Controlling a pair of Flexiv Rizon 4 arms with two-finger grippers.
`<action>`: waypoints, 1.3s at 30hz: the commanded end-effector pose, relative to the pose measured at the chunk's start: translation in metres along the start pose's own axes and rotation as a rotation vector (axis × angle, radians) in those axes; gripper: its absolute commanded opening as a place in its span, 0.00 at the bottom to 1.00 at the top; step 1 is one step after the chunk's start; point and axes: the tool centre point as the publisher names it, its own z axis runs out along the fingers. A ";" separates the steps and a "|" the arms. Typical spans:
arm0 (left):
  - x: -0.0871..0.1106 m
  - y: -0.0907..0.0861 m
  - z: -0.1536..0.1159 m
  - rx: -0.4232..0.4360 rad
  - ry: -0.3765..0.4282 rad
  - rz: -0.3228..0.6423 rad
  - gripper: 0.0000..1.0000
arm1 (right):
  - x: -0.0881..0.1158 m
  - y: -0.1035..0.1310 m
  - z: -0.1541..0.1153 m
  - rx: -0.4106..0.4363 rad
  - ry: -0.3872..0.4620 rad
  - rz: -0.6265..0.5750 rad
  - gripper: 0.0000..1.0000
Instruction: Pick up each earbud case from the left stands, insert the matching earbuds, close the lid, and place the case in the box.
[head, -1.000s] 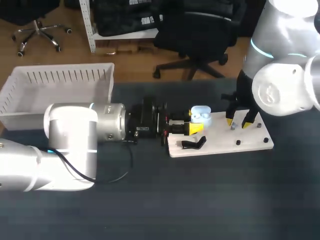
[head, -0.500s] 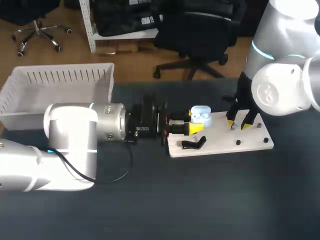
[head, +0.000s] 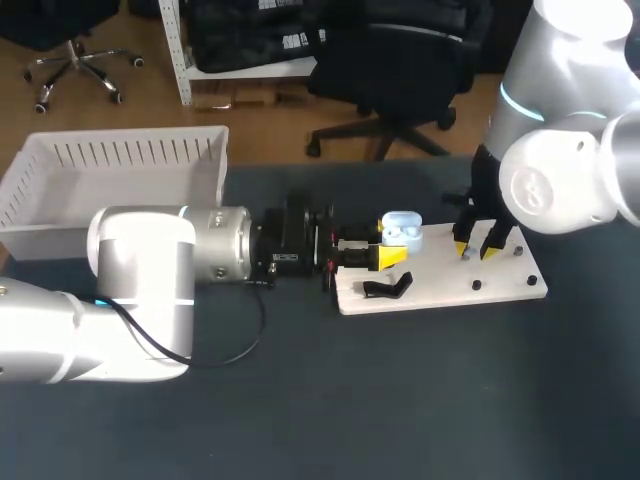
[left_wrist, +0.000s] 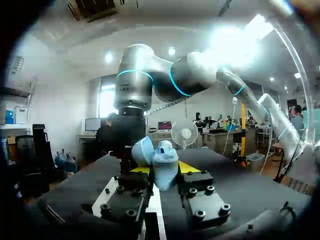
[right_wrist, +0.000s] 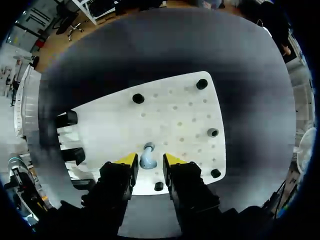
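A light-blue earbud case (head: 401, 228) with its lid up is held over the left end of the white board (head: 500, 290). My left gripper (head: 390, 252) is shut on it from the side. In the left wrist view the case (left_wrist: 161, 161) sits between the yellow fingers (left_wrist: 192, 167). My right gripper (head: 477, 246) points down at the board's right half. In the right wrist view the right gripper (right_wrist: 150, 161) straddles a small pale-blue earbud (right_wrist: 148, 156) standing on the board (right_wrist: 175, 110). A thin gap shows on each side of the earbud, so the gripper is open.
The white slatted box (head: 110, 180) stands at the table's far left. A black stand (head: 388, 288) lies at the board's near left corner, and three black stands (right_wrist: 67, 119) show in the right wrist view. Black pegs (right_wrist: 138, 98) and a grey piece (right_wrist: 213, 132) dot the board.
The right gripper's fingers have drawn closer together around the earbud, and the right arm has shifted slightly. The left arm and the case have kept still.
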 end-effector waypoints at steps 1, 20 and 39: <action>0.001 0.000 0.000 0.000 -0.001 0.000 0.00 | -0.001 0.002 0.000 -0.001 0.003 0.000 0.31; 0.001 0.000 0.000 0.000 -0.001 0.000 0.00 | -0.002 0.004 -0.003 0.012 -0.003 0.008 0.00; 0.001 0.000 0.000 0.000 -0.001 0.000 0.00 | 0.015 -0.016 -0.113 0.016 -0.108 0.136 0.00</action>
